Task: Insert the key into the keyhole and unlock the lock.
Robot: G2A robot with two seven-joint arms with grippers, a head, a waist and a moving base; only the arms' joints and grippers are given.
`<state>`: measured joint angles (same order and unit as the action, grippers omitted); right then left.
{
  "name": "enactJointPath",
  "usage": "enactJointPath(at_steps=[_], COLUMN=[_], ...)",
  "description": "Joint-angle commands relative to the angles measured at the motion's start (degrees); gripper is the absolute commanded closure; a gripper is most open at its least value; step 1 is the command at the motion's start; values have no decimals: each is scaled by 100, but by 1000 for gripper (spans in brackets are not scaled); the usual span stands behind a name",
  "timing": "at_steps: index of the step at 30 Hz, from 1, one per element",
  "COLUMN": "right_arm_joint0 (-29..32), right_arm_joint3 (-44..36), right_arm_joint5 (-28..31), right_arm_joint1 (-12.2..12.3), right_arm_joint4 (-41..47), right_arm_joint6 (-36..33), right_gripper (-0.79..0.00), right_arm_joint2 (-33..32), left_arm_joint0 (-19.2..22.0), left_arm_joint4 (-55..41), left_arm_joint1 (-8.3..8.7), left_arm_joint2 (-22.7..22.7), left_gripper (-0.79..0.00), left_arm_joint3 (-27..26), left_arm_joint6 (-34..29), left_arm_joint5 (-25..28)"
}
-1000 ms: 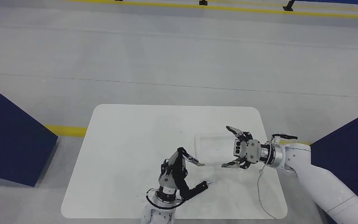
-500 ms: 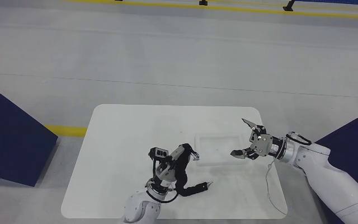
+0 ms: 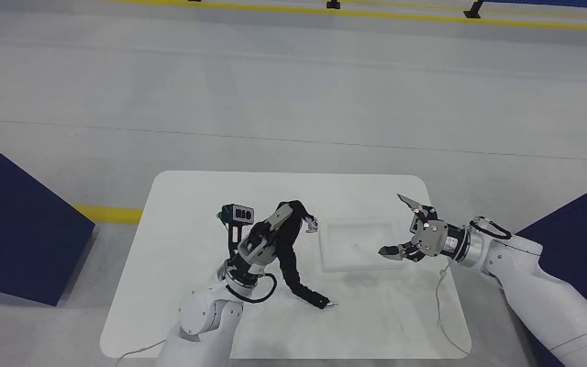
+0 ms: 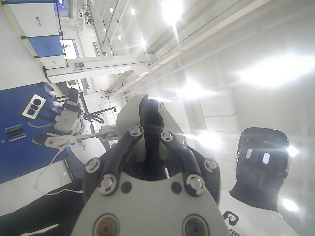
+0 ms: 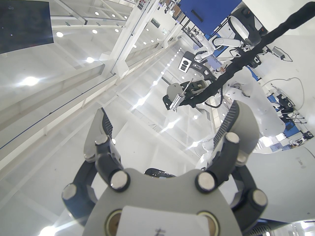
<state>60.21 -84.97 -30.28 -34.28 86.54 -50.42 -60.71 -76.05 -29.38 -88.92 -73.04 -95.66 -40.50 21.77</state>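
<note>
My left gripper (image 3: 310, 223) is held over the left middle of the white table (image 3: 183, 275), pointing upward. In the left wrist view its fingertips (image 4: 147, 99) hold a black strip between them. My right gripper (image 3: 395, 226) hovers over the right side of the table, with its two fingers spread wide and nothing in them (image 5: 167, 109). A faint clear tray (image 3: 353, 243) lies on the table between the two grippers. The right wrist view looks across at the left gripper (image 5: 182, 92), partly behind a black cable (image 5: 246, 60).
A black strip (image 3: 298, 271) runs from the left gripper's fingers down to the table and ends in a small pale tip (image 3: 327, 303). A thin white cable (image 3: 438, 312) trails from the right arm. Dark blue panels (image 3: 37, 239) stand at both sides of the table.
The left arm swung to the left and turned, so its wrist camera now shows from above. The right gripper drew back to the right, then held still.
</note>
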Motion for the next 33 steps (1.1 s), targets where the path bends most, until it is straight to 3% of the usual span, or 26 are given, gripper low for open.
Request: enactJointPath(at_steps=[1, 13, 27, 33], right_arm_joint0=[0, 0, 0, 0], right_arm_joint3=[0, 0, 0, 0], right_arm_joint5=[0, 0, 0, 0], right_arm_joint1=[0, 0, 0, 0], right_arm_joint4=[0, 0, 0, 0], right_arm_joint6=[0, 0, 0, 0], right_gripper=[-785, -785, -785, -785], right_arm_joint2=[0, 0, 0, 0], left_arm_joint0=[114, 569, -102, -383], left_arm_joint4=[107, 655, 3498, 4557], left_arm_joint1=[16, 98, 328, 427], left_arm_joint2=[-19, -80, -142, -184], left_gripper=[0, 0, 0, 0], left_arm_joint3=[-42, -21, 72, 94], left_arm_joint6=[13, 51, 181, 324], left_arm_joint5=[-44, 112, 832, 797])
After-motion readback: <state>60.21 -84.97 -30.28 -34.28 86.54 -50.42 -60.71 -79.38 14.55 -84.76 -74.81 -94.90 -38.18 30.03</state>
